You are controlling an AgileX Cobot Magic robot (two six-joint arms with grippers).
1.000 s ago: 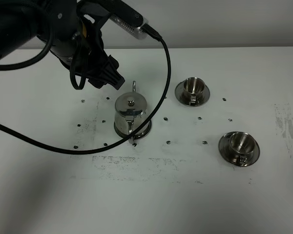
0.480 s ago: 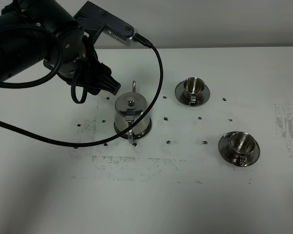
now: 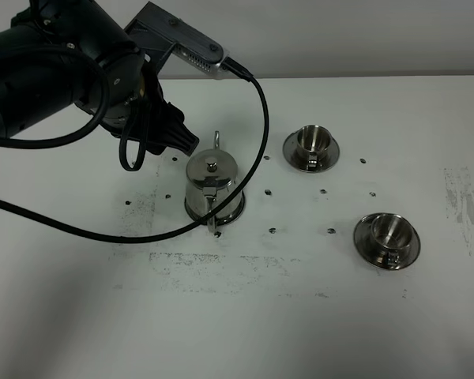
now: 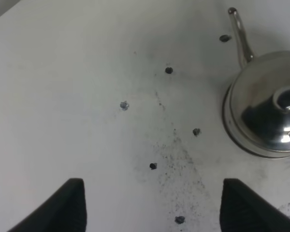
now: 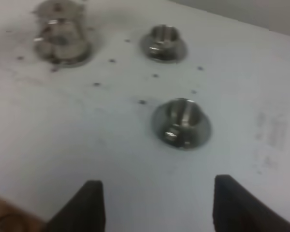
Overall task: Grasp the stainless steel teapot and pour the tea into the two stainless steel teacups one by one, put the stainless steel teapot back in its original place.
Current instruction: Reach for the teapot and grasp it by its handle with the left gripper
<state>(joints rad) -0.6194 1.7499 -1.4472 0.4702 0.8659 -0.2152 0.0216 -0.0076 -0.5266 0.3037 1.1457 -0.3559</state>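
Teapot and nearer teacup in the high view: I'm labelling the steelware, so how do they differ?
The teapot is much larger and taller than the nearer teacup. The teapot is closed by a domed lid with a knob; the nearer teacup is open-topped. Both are shiny steel and stand upright.

High camera looks down; both wrist views, right seemingly farther, share teapot [image 4: 268, 104].
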